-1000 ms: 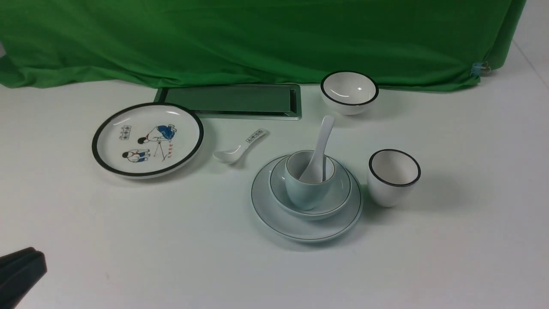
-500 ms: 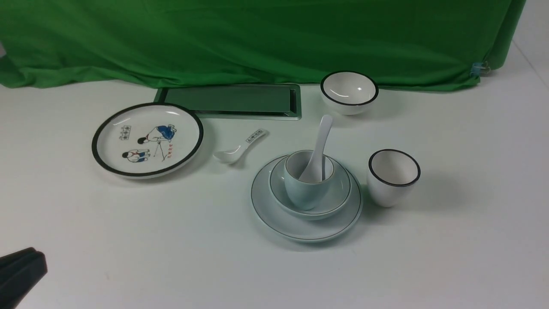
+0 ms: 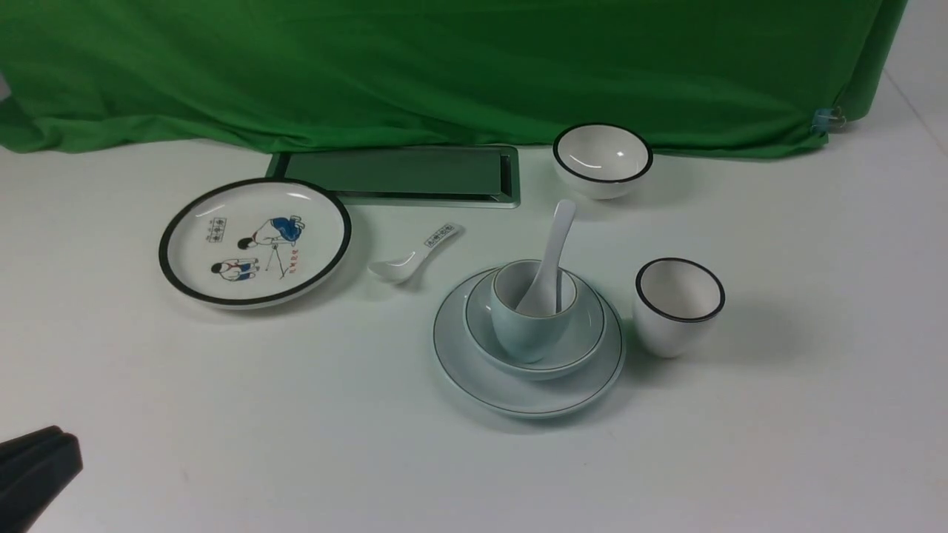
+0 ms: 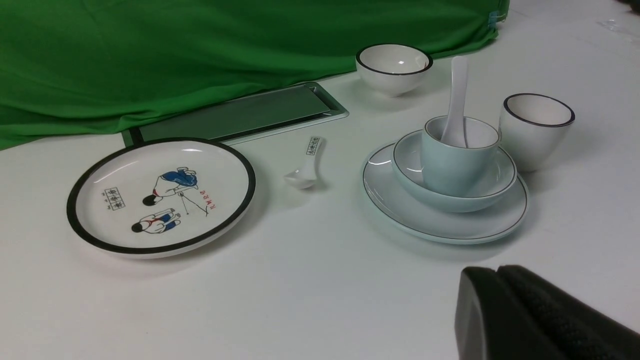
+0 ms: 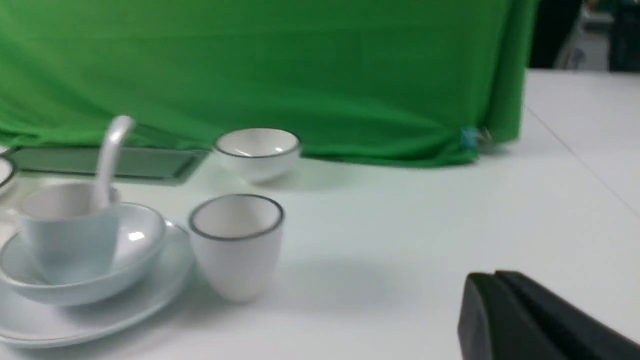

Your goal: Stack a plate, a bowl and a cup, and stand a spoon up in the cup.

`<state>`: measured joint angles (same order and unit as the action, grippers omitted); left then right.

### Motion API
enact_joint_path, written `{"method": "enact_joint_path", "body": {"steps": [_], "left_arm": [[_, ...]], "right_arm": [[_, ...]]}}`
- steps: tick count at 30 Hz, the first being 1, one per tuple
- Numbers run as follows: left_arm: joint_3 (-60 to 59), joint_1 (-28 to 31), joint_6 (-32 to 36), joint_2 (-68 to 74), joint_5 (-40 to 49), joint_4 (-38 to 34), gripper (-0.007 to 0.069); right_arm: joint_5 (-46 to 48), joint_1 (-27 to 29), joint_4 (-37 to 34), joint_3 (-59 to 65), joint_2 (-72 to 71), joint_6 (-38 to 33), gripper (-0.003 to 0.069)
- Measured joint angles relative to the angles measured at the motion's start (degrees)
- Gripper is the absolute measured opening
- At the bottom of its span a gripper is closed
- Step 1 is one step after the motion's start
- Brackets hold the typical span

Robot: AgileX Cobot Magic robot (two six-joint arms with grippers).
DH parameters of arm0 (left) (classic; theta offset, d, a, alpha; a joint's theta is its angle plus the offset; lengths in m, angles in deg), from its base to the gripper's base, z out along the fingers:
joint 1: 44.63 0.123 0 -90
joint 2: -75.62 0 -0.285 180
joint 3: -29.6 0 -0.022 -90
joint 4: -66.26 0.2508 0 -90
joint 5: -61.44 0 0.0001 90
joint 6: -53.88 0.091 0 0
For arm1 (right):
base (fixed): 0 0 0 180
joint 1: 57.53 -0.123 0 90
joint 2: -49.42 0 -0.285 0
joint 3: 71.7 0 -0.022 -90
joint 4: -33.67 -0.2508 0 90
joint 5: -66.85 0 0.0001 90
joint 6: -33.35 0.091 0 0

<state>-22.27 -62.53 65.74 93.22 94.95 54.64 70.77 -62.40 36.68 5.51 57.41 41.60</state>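
Right of the middle of the white worktop (image 3: 222, 414) the stack is complete. The plain pale blue plate (image 3: 518, 389) lies flat, the shallow pale blue bowl (image 3: 585, 344) sits centred on it, and the handleless pale blue cup (image 3: 522, 333) stands upright in the bowl. The all-white spoon (image 3: 554, 244) stands in the cup with its scoop down inside and its handle leaning on the cup's far rim, tilted toward the back edge. Just beside the plate, toward the right edge and across a narrow gap, stands a white cup with a black rim (image 3: 679, 307). A small deep white bowl with a black rim (image 3: 602, 159) sits near the back edge against the green cloth (image 3: 444, 66). On the left half lies a black-rimmed plate with cartoon figures (image 3: 254, 242). Between it and the stack rests a white spoon with a patterned handle (image 3: 415, 254), scoop toward the front. A metal-framed recessed panel (image 3: 400, 174) runs along the back edge. The left gripper (image 3: 41, 463) hangs in the air at the front-left corner, well apart from all the crockery. In the left wrist view its black fingers (image 4: 480, 310) are pressed together along a seam, grasping nothing. The right gripper (image 5: 494, 282) shows only in the right wrist view, toward the right edge and well apart from the black-rimmed cup, likewise clenched and empty.
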Motion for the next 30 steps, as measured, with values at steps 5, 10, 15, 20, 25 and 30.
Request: {"method": "enact_joint_path", "body": {"steps": [5,10,15,20,25,30], "left_arm": [[0.0,0.0,0.0,0.1,0.0,0.2,-0.0031],[0.0,0.0,0.0,0.1,0.0,0.3,-0.0031],[0.0,0.0,0.2,0.1,0.0,0.3,-0.0031],[0.0,0.0,0.2,0.1,0.0,0.5,-0.0031],[0.0,0.0,0.2,0.1,0.0,0.5,-0.0031],[0.0,0.0,0.2,0.1,0.0,0.5,-0.003]], "right_arm": [[8.1,1.4,1.7,0.5,-0.2,2.6,0.0007],[9.5,2.6,2.4,0.5,-0.2,1.5,0.0007],[9.5,3.2,2.6,0.5,-0.2,-0.3,0.0007],[9.5,3.4,2.7,0.5,-0.2,-0.6,0.0007],[9.3,5.4,2.4,0.5,-0.2,-0.6,0.0008],[9.2,5.8,2.0,0.5,-0.2,-1.9,0.0008]]}}
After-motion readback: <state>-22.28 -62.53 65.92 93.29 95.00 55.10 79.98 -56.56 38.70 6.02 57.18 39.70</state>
